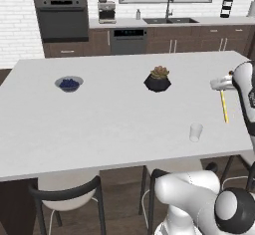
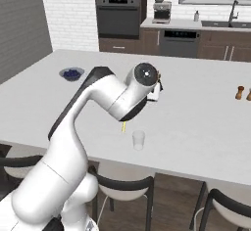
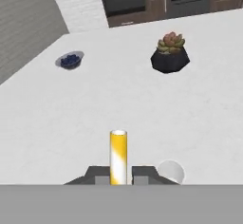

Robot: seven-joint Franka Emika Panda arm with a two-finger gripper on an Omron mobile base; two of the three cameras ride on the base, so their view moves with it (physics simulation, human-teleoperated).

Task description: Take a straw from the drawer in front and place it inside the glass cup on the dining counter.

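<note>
Yellow straw (image 3: 118,155) in hand (image 3: 118,175), beside glass cup (image 1: 195,132).

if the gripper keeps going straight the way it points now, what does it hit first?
Likely the bare top of the dining counter. The gripper, shut on the straw, points down over it; the straw's tip would land first. The glass cup sits just off that line, though depth is unclear.
</note>
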